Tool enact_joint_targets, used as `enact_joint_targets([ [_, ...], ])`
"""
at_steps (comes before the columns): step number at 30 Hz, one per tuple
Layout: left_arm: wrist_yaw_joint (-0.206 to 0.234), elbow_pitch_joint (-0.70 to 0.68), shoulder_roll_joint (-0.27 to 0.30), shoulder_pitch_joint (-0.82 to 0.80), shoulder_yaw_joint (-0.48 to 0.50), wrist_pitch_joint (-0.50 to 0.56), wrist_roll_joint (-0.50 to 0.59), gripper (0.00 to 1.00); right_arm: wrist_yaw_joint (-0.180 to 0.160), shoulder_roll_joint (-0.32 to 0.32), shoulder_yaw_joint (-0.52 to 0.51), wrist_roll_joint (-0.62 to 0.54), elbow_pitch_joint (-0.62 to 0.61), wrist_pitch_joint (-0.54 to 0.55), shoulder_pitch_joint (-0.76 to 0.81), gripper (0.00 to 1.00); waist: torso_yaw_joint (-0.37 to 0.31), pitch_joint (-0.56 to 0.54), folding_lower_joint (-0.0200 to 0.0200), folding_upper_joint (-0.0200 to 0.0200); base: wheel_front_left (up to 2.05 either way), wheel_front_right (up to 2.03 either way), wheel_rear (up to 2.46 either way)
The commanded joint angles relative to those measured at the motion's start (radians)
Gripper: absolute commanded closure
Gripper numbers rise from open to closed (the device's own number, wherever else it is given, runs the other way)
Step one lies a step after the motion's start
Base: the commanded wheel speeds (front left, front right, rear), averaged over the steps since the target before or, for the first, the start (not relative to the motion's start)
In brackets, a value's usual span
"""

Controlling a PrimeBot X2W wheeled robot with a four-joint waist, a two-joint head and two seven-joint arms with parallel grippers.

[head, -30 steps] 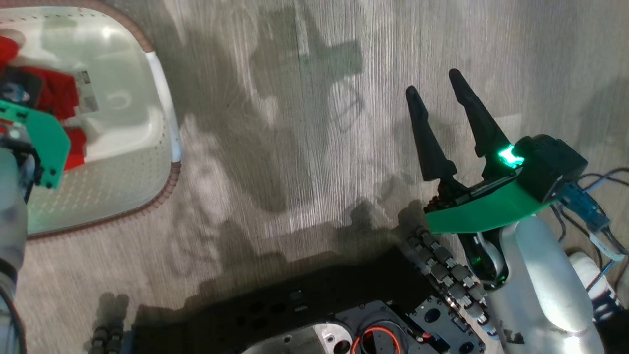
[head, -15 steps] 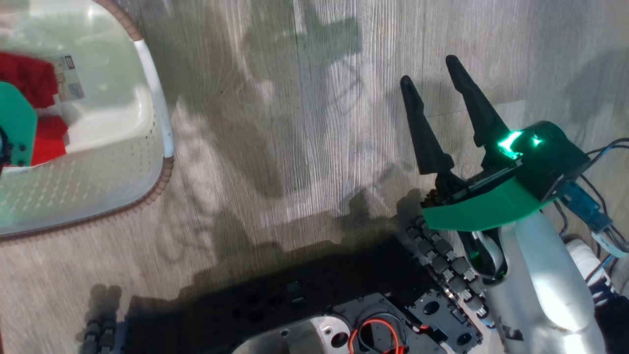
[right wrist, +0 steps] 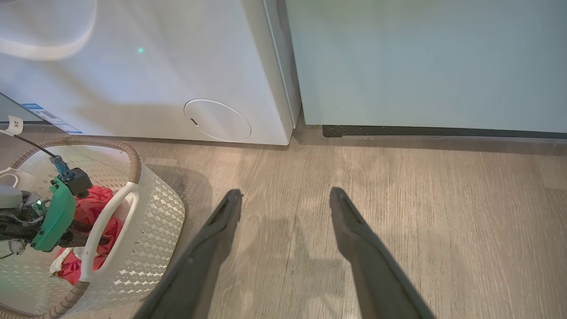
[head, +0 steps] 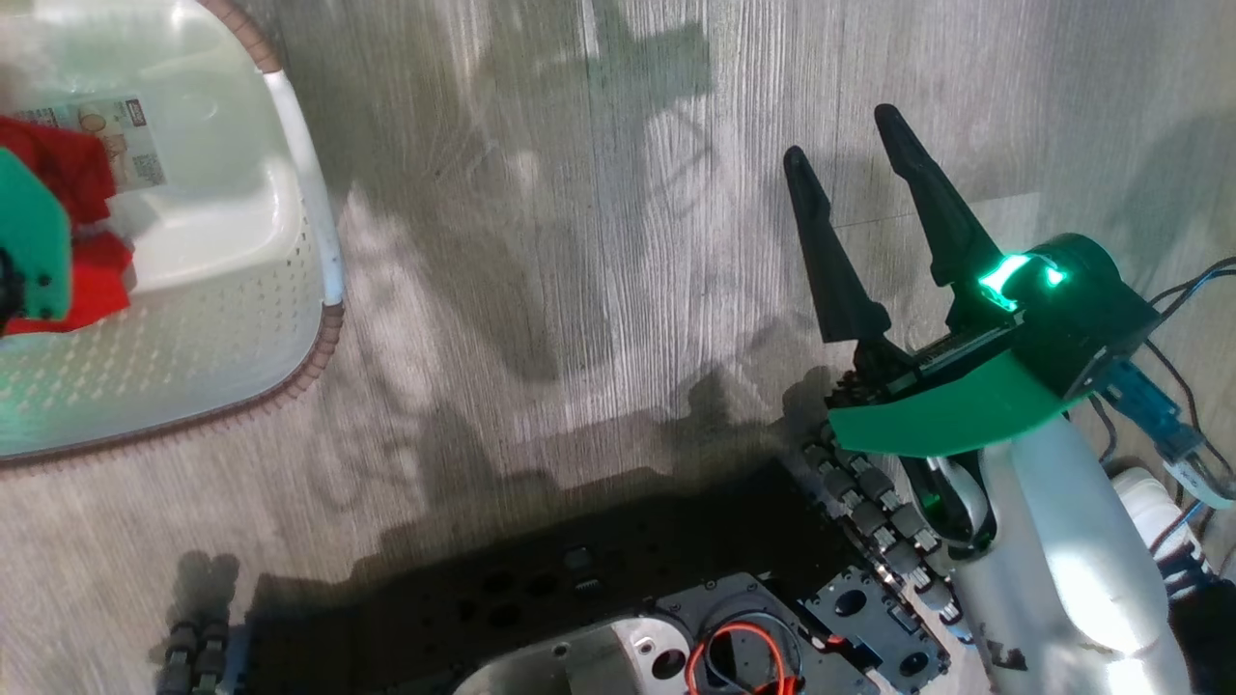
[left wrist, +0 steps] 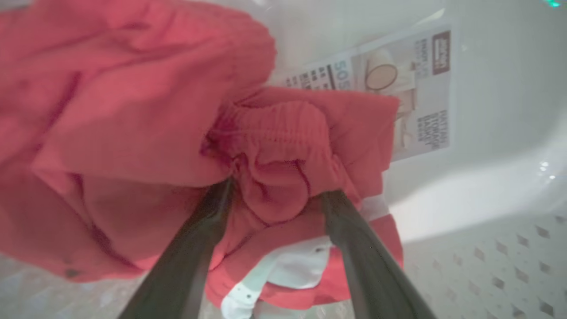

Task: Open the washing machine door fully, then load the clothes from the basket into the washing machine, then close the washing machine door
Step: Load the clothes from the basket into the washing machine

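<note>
Grey wood-plank floor (head: pixel 579 290), sunlit, heavy shadows. Far left: the basket (head: pixel 314 222) sits on the floor, the clothes (left wrist: pixel 133 110) heaped inside it, the label sticker (left wrist: pixel 425 88) bare beside them. Left hand (left wrist: pixel 274 190) is down inside the basket, fingers spread wide astride a gathered elastic fold of red cloth; nothing pinched yet. The cloth lies straight ahead, between the fingers, so a plain closing should take it. Right: right hand (head: pixel 840 135) open, empty, over bare floor, well apart from the basket. Left arm plainly nearer. Washing machine (right wrist: pixel 133 66) stands just behind the basket.
</note>
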Motion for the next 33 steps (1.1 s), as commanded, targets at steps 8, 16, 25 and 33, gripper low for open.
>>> enact_joint_targets([
  [8,-0.025,0.0,-0.002,0.044,-0.007,-0.037,-0.027,0.0,0.0,-0.001,0.014,-0.02,-0.031,-0.006,0.056,0.0,0.014,-0.005,0.0,0.0,0.0,0.0,0.0],
  [16,0.02,0.0,-0.027,0.035,-0.044,-0.05,-0.009,0.26,0.0,-0.001,0.001,-0.037,-0.036,-0.006,0.061,0.0,0.029,-0.014,0.0,0.0,0.0,0.0,0.0],
  [25,0.039,0.0,-0.037,0.031,-0.061,-0.04,-0.014,1.0,0.0,-0.001,0.001,-0.044,-0.043,-0.006,0.057,0.0,0.033,-0.023,0.0,0.0,0.0,0.0,0.0],
  [33,0.047,0.0,-0.037,0.052,-0.077,-0.055,-0.016,1.0,0.0,-0.001,0.004,-0.03,-0.038,-0.006,0.035,0.0,0.032,-0.061,0.0,0.0,0.0,0.0,0.0],
])
